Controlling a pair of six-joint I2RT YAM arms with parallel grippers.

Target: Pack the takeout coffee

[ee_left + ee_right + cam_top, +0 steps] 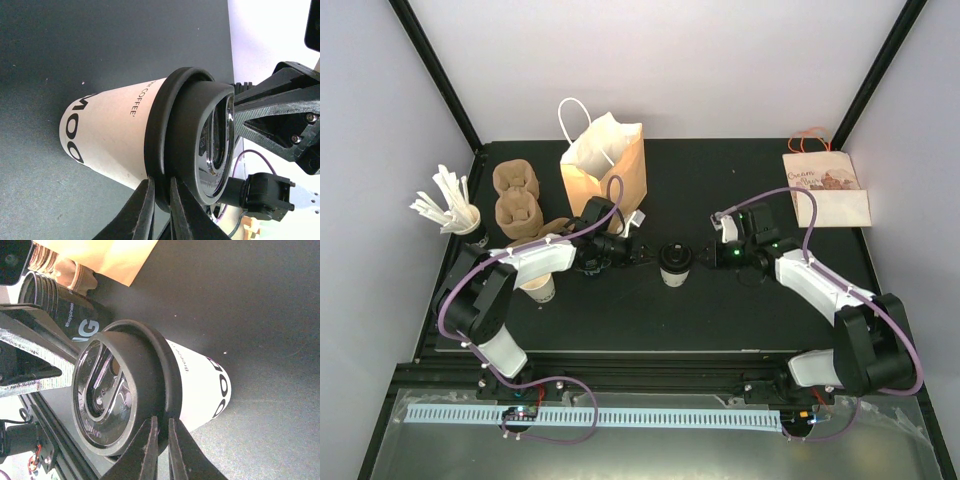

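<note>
Where the table [740,315] has its middle, the cup [673,272] is stood upright, its long axis vertical and its black lid [673,256] pointed up, near the bag [605,165], in front of it and to its right. The lid's rim is flanked on one side by the left gripper [161,184], whose jaws are drawn nearly together on nothing, and on the opposite side by the right gripper [162,421], nearly shut and empty likewise. "COFFEE" is printed small in black on the white wall; larger black letters are seen nearer the base, read only in part as "OO".
</note>
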